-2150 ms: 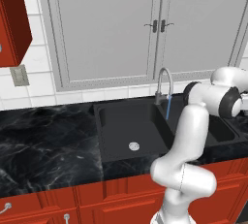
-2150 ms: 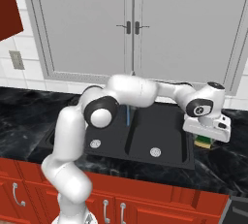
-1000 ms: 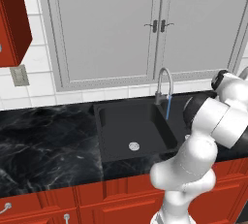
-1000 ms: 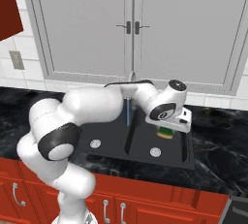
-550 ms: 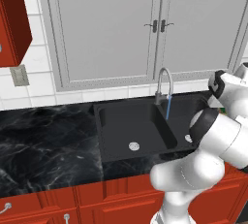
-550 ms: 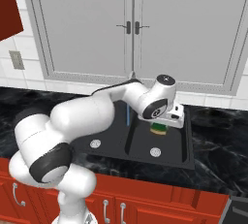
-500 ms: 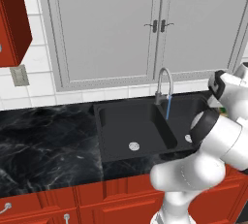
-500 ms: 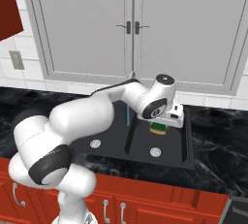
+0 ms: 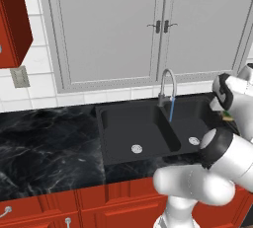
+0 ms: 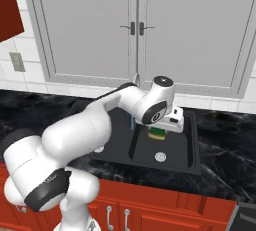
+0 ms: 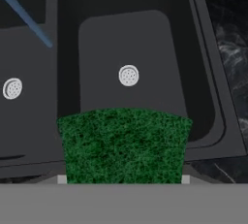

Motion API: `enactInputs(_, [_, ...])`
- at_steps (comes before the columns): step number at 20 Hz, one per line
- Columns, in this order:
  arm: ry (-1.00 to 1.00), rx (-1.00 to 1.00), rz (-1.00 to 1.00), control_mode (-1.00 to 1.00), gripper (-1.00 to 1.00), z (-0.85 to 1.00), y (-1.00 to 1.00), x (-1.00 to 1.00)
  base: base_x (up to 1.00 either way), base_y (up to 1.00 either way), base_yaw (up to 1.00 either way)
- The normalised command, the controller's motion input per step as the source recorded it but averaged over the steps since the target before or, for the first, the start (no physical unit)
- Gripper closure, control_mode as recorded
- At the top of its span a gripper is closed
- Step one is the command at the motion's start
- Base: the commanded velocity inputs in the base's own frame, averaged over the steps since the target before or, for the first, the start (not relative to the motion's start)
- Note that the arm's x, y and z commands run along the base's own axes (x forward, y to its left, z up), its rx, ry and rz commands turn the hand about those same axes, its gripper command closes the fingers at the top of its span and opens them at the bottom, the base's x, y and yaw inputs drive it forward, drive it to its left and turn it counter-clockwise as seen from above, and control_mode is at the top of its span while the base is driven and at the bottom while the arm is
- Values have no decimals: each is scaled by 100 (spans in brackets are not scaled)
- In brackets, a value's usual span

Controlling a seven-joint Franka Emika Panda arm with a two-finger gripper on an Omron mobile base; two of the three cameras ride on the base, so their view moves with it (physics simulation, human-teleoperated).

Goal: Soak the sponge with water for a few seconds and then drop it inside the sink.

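Note:
My gripper [image 10: 159,129] is shut on the sponge [image 10: 158,134], holding it above the right basin of the black sink [image 10: 193,140]. In the hand view the sponge's dark green scrub face [image 11: 125,145] sits low in front, above the basin's silver drain [image 11: 128,75]. The water [image 11: 26,17] runs as a thin blue stream from the curved silver faucet [image 9: 168,80] and comes down near the divider between the basins. It falls to the left of the sponge and does not touch it. In the left base view the water [image 9: 171,109] and the sink [image 9: 101,119] show, and my arm hides the hand.
Black marbled countertop [image 9: 49,143] lies on both sides of the sink. Grey cabinet doors [image 10: 135,30] rise behind the faucet, and red drawers [image 9: 99,207] run below the counter. The left basin has its own drain [image 9: 136,148].
The arm has swung left, carrying the sponge from the sink's right edge to above the right basin, closer to the water. The grip has stayed shut.

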Motion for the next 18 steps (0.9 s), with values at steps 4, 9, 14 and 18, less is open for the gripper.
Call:
enactInputs(4, [0,0,0,-100,100,0,44,-26,0,0,0])
enactInputs(9, [0,0,0,-100,100,0,45,-28,0,0,0])
enactInputs(14, [0,0,-4,-100,100,0,36,-21,0,0,0])
enactInputs(18, [0,-1,-12,-100,100,0,29,-14,0,0,0])
